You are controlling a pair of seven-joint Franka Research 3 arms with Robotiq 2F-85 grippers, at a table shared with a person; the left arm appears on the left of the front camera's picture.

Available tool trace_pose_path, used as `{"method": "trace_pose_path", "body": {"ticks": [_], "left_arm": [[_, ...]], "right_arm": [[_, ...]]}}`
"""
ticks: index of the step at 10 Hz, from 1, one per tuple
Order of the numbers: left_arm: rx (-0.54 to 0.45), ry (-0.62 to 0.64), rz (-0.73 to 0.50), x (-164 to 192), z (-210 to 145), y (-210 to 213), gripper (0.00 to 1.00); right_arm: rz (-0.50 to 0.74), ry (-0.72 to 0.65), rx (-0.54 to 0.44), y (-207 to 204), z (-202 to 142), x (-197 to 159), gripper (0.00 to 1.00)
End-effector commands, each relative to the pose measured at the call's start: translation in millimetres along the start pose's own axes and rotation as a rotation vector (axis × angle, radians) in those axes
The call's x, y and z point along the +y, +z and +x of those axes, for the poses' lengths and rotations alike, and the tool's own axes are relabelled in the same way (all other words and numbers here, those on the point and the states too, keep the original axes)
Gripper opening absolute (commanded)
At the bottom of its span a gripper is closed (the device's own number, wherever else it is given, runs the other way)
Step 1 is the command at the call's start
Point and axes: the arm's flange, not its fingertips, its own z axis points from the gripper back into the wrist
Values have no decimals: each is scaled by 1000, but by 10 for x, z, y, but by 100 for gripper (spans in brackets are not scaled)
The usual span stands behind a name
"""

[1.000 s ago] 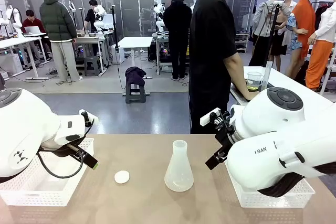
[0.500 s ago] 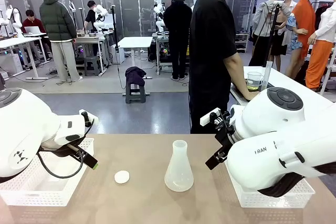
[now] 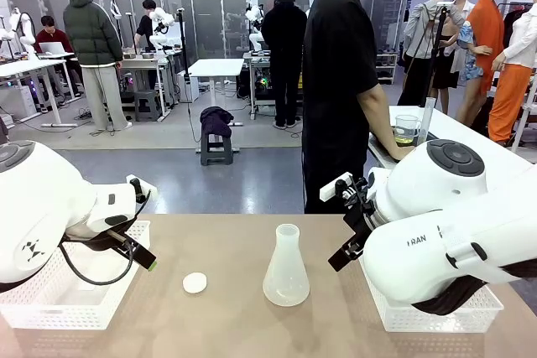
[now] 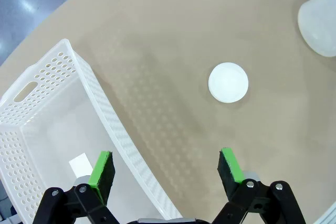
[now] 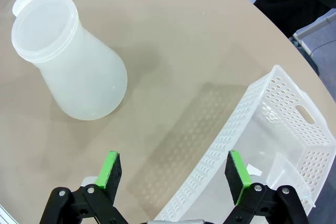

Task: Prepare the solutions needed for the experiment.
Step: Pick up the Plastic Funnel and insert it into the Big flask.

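Observation:
A frosted conical flask [image 3: 285, 267] stands upright mid-table and looks empty, with no tint in it. A small white round cap [image 3: 195, 282] lies to its left. On the side table at the far right, a glass beaker [image 3: 407, 130] holds a little yellow-green solution, close to the person's hand. My left gripper [image 4: 165, 153] hangs open above the edge of the left basket, the cap [image 4: 228, 82] ahead of it and the flask [image 4: 320, 19] farther off. My right gripper [image 5: 172, 156] is open and empty, above bare table between the flask [image 5: 79, 72] and the right basket.
A white perforated basket [image 3: 50, 299] sits at the table's left with a small white piece [image 4: 80, 165] inside. A second basket [image 3: 419, 312] sits at the right under my right arm. A person in black [image 3: 340, 90] stands at the far edge, turned toward the side table.

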Motion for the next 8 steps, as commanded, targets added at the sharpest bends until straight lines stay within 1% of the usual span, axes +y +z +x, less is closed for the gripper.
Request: {"method": "trace_pose_path", "body": {"ticks": [1,2,3,4,5,6,7,8], "left_arm": [[0,0,0,1,0,0,100],[0,0,0,0,0,0,100],[-15,0,-37,-9,-14,122,100],[-15,11,-92,-15,-38,250,100],[-44,25,-139,8,-56,362,100],[-73,58,-199,76,-79,520,100],[-102,85,-260,168,-125,698,100],[-114,130,-329,260,-169,827,100]], "right_arm": [[0,-2,0,0,0,-1,100],[0,0,0,0,0,0,100],[20,-7,-21,137,-5,-17,100],[65,-14,-32,279,-15,-36,100],[116,-40,-53,448,-27,-85,100],[127,-63,-65,551,-32,-140,100],[184,-98,-91,734,-60,-234,100],[246,-146,-87,859,-82,-319,100]]}}
